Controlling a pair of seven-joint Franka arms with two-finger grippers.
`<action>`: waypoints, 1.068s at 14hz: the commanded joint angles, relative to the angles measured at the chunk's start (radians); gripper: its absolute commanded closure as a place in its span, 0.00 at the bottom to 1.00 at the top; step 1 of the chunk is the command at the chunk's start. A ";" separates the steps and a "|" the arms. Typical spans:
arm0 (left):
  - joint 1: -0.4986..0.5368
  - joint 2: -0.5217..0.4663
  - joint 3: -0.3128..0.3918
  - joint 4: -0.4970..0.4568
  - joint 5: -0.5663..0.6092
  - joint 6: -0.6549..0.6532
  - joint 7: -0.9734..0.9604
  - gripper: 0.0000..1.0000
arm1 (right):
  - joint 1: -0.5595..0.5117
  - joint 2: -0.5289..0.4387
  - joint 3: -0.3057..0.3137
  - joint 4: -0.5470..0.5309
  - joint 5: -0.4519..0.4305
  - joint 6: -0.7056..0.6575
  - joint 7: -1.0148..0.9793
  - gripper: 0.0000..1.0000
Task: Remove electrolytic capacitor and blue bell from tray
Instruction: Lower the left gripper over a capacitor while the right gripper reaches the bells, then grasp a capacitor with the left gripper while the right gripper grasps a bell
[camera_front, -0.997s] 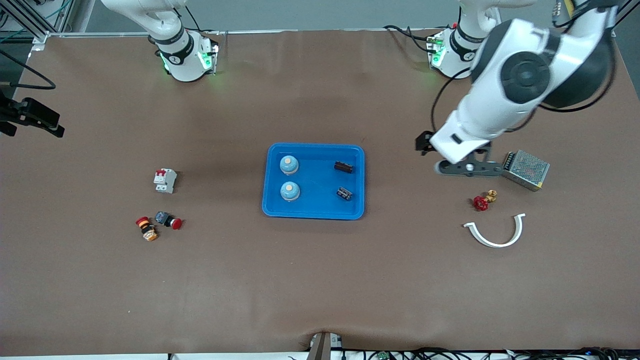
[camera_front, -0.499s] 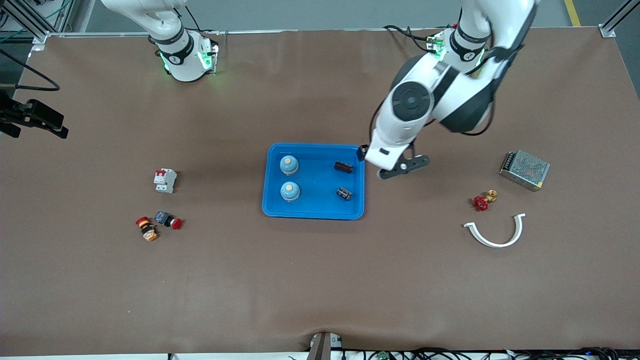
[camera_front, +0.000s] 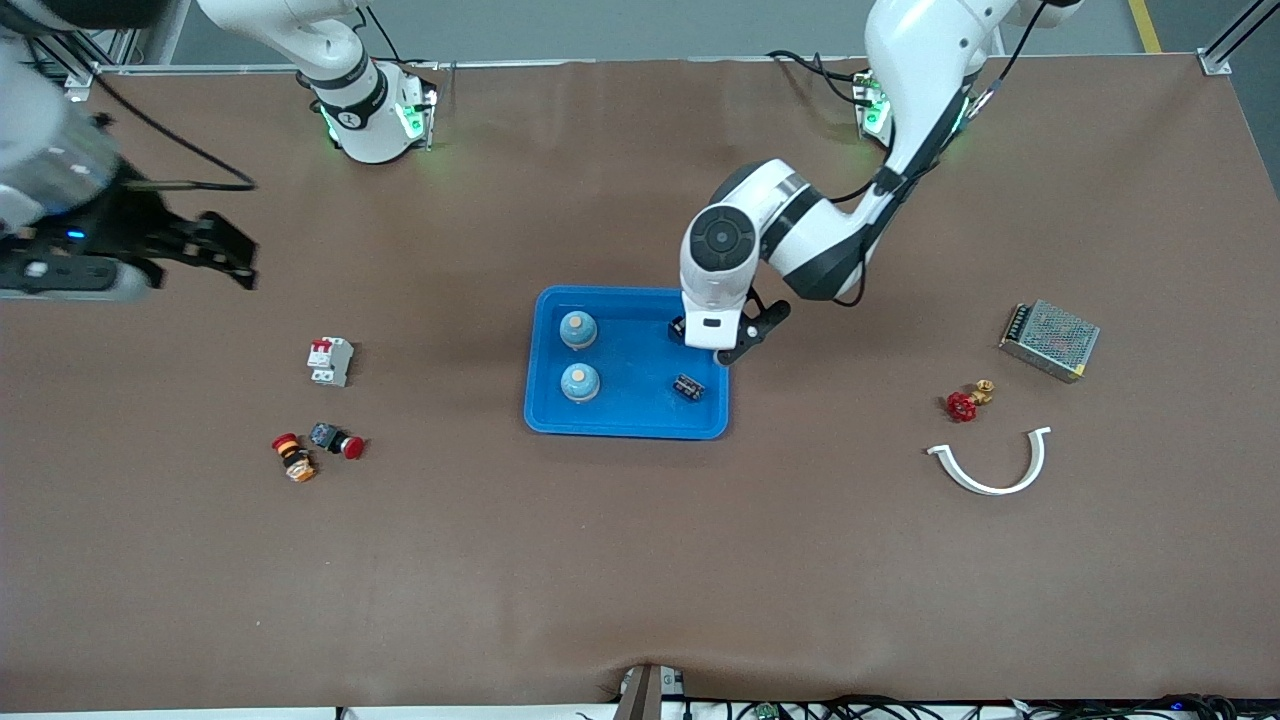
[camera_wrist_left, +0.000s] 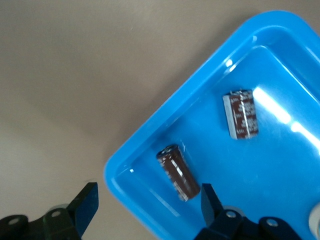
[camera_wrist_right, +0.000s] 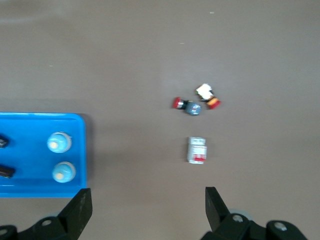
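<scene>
At the right arm's end of the table, the right gripper hung high over bare brown tabletop, its black fingers spread wide apart with nothing between them. Below it, nearer the front camera, stood a small white circuit breaker with red toggles, and nearer still lay a red-and-orange round push button just beside a black switch with a red mushroom cap.

In the middle sat the shallow blue plastic tray. Two pale blue dome-shaped bells with tan buttons stood in its half toward the right arm, one nearer the front camera than the other. In the other half lay two dark brown cylindrical capacitors. One lay by the tray's corner, directly under the left gripper, and in the left wrist view it sat in line with the gap between the widely parted black fingers, closer to one finger than the other and untouched. The second capacitor lay apart from the gripper, nearer the front camera.

Toward the left arm's end lay a red-handled brass valve, a white curved plastic half-ring and a perforated silver metal power supply box.
</scene>
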 joint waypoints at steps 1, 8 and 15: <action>-0.015 0.056 0.002 0.020 0.060 0.045 -0.173 0.10 | 0.071 0.061 -0.012 0.024 0.064 0.045 0.126 0.00; -0.046 0.119 0.012 0.023 0.065 0.134 -0.376 0.22 | 0.206 0.201 -0.012 0.002 0.117 0.211 0.297 0.00; -0.037 0.138 0.018 0.035 0.065 0.149 -0.382 0.98 | 0.303 0.429 -0.012 -0.004 0.120 0.410 0.297 0.00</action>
